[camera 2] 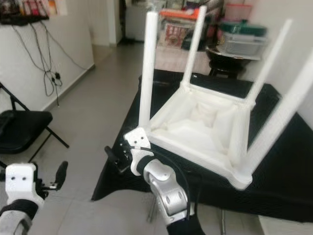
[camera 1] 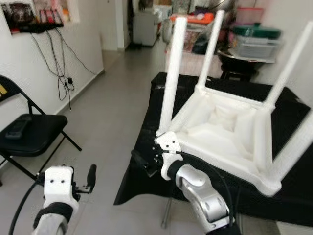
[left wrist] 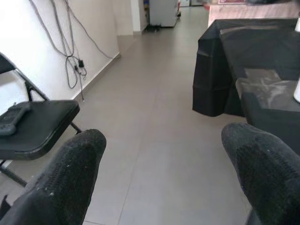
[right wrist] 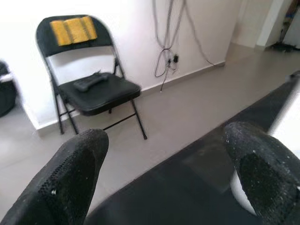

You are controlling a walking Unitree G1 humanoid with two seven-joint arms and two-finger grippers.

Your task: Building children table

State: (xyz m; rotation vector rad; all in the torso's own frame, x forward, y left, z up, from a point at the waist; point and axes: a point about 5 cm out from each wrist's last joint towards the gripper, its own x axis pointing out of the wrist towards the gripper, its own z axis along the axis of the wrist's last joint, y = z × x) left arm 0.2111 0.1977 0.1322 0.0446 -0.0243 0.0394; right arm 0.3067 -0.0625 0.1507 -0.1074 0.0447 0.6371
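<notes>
Lying upturned on black-draped table point(camera 1: 146, 161), centre-right of head view: white children table point(camera 1: 225, 132), legs up, near right leg cut off. Right gripper point(right wrist: 168, 173) gaping, empty — beside near corner. Left gripper point(left wrist: 164, 178) gaping, empty, lower left. Wrist views add folding chair point(right wrist: 89, 79) with remote point(right wrist: 89, 82).

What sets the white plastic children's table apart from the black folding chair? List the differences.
The white plastic children's table lies upside down on the black-draped table, legs pointing up; the black folding chair stands upright on the floor. The table is white plastic; the chair is black with thin legs. The chair seat carries a dark remote; the table's underside holds nothing. Both are four-legged furniture.
</notes>
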